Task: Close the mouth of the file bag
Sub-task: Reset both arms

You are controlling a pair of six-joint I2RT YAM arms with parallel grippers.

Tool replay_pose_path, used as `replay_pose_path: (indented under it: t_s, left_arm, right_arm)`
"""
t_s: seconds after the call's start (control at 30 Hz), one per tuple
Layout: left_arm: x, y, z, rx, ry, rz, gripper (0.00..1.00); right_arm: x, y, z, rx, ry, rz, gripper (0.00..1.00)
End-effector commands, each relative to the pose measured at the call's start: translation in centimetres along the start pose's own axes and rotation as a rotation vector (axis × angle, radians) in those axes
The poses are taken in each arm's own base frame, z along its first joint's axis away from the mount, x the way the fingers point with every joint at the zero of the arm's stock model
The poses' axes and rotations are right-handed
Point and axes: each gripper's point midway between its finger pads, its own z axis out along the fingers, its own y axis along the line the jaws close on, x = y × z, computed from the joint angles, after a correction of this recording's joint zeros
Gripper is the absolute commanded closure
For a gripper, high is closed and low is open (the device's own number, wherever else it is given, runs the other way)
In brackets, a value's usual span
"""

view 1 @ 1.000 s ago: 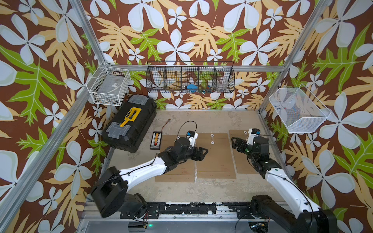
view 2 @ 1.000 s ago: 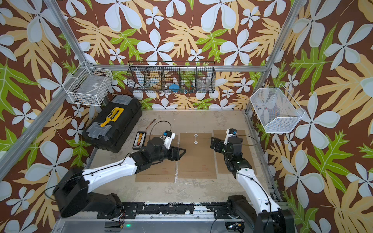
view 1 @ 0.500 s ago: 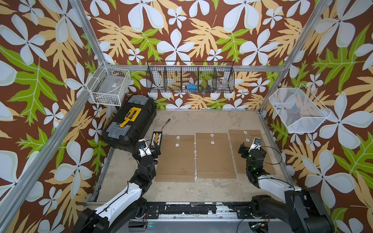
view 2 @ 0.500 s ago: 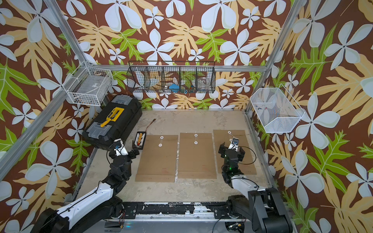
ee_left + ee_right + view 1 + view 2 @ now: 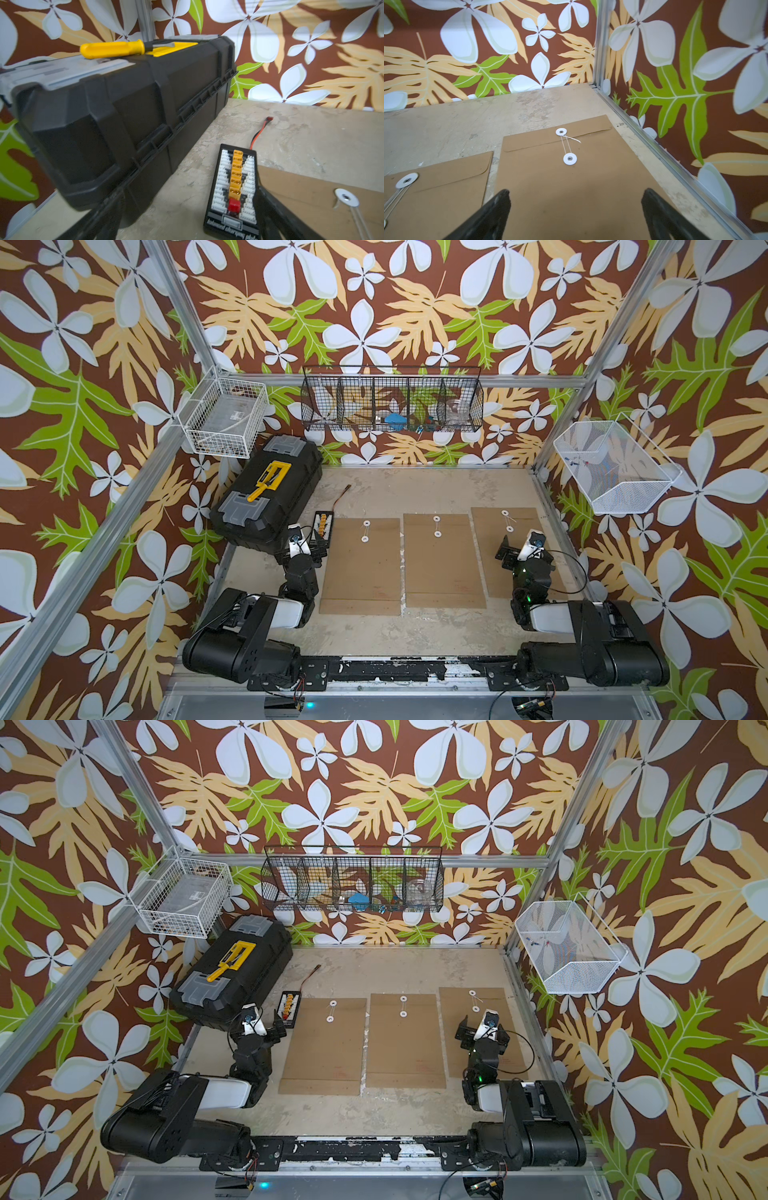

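Observation:
Three brown file bags lie flat side by side: left (image 5: 361, 568), middle (image 5: 442, 564), right (image 5: 494, 564). Each has its flap folded down and a string between two white buttons (image 5: 570, 159). My left gripper (image 5: 305, 549) is open, off the left bag's corner, between the toolbox and the charging board (image 5: 232, 193), with nothing between its fingers (image 5: 270, 209). My right gripper (image 5: 523, 556) hangs open over the right bag (image 5: 571, 197) and holds nothing. Both arms are folded back near the front rail.
A black toolbox (image 5: 268, 493) with a yellow screwdriver (image 5: 112, 48) on its lid stands at the left wall. A red-black cable (image 5: 340, 499) runs from the charging board. Wire baskets hang on the left wall (image 5: 226, 418), back wall (image 5: 392, 400) and right wall (image 5: 615, 466).
Both arms drew back from the bags' button ends to folded poses at the front. The left gripper's jaws spread a little wider. The bags stayed put.

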Motion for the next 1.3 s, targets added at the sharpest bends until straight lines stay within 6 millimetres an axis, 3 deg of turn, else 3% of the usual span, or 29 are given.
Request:
replay_pose_path:
  t_s: [0.0,0.1,0.13,0.2,0.27,1.27]
  left_arm:
    - [-0.6,-1.3,0.4,0.091,-0.013,-0.013,0.00]
    - [0.8,0.2,0.6,0.104,0.017,-0.090,0.00]
    - [-0.1,1.4,0.3,0.065,-0.052,-0.122,0.00]
    - [0.5,1.1,0.6,0.069,0.003,-0.125,0.00]
    - [-0.2,1.3,0.4,0.072,-0.046,-0.124,0.00]
    - [0.1,1.0,0.4,0.061,-0.024,-0.112,0.00]
  right_arm:
    - [-1.4,2.3,0.5,-0.123,-0.077,-0.012,0.00]
    - [-0.9,3.2,1.1,-0.154,-0.037,-0.038,0.00]
    - [-0.8,3.3,1.4,-0.153,-0.014,-0.043,0.00]
    - [-1.1,3.3,1.1,-0.156,-0.052,-0.042,0.00]
    - [-1.0,3.3,1.1,-0.155,-0.038,-0.045,0.00]
    - [-0.9,3.3,1.2,-0.153,-0.031,-0.044,0.00]
